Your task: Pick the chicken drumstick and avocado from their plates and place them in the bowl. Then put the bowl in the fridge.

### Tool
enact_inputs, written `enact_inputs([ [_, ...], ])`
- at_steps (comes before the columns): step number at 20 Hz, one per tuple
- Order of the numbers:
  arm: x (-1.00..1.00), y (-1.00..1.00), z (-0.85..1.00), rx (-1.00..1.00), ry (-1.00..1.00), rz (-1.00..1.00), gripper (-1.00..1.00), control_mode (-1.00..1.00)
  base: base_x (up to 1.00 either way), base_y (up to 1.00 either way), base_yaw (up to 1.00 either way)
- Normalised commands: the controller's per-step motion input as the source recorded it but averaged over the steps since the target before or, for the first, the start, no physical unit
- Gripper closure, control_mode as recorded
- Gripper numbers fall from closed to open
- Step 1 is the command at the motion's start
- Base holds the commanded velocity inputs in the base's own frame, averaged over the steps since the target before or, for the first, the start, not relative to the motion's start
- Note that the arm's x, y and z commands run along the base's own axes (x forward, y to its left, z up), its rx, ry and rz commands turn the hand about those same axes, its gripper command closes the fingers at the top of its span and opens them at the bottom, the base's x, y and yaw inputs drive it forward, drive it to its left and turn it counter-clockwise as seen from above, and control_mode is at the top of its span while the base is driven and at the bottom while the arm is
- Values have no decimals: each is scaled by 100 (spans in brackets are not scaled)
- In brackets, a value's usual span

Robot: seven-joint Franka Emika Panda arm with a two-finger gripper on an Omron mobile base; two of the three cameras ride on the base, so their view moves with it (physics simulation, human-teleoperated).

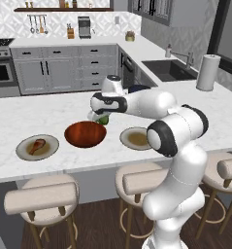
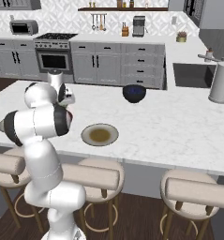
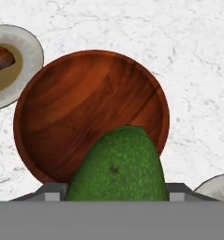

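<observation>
My gripper (image 1: 101, 117) is shut on the green avocado (image 1: 104, 120) and holds it just above the right rim of the reddish-brown wooden bowl (image 1: 85, 134). In the hand view the avocado (image 3: 117, 164) sits between the fingertips, over the near edge of the empty bowl (image 3: 80, 108). The chicken drumstick (image 1: 37, 145) lies on the left plate (image 1: 21, 151), seen again in the hand view as the drumstick (image 3: 1, 55) on its plate (image 3: 33, 57). The right plate (image 1: 129, 133) is bare. The fridge is out of view.
A dark blue bowl (image 2: 134, 93) stands behind the bare plate (image 2: 87, 132) on the marble island. A paper towel roll (image 1: 207, 72) and a sink (image 1: 168, 69) are at the right. Stools (image 1: 41, 197) line the front edge.
</observation>
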Motion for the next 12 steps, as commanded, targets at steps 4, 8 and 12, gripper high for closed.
enact_inputs([
  [4,0,38,-39,-4,6,20,100,-100,0,0,0],
  [8,0,1,-39,0,7,1,100,-100,0,0,0],
  [12,0,11,-44,-1,2,0,100,-100,0,0,0],
])
